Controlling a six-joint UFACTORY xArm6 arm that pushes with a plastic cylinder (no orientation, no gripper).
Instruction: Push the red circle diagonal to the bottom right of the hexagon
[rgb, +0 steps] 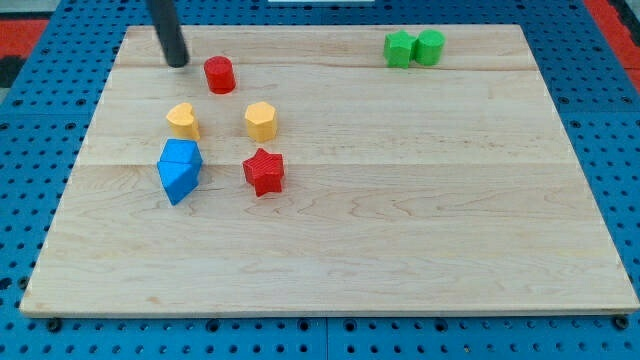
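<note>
Board: pale wooden board (400, 200), filling most of the frame, lying on a blue perforated surface (30, 120) that shows along every edge.
Rod: straight dark rod entering from the frame's top, upper left, leaning slightly toward the view's right as it descends.
My tip: my tip (178, 64) sits on the board in the upper left of the frame, just to the view's left of the red circle and a little above it; a narrow strip of bare wood shows between them, so they appear apart.
Claw state: the arm carries no claw; the rod ends plain and has hold of nothing.
Red circle: short red cylinder (219, 75), upright, upper left of the frame, above the two yellow blocks.
Yellow hexagon: yellow hexagon (261, 121), below and to the view's right of the red circle, apart from it.
Yellow heart: yellow heart (183, 120), level with the hexagon, to its left, directly above the blue pieces.
Blue blocks: blue blocks (179, 169), two pieces pressed together, left of centre; exact shapes cannot be made out.
Red star: red star (264, 171), below the hexagon, near the blue blocks on their right.
Green blocks: two green blocks (414, 48) touching side by side, upper right of the frame, well apart from everything else; shapes unclear.
</note>
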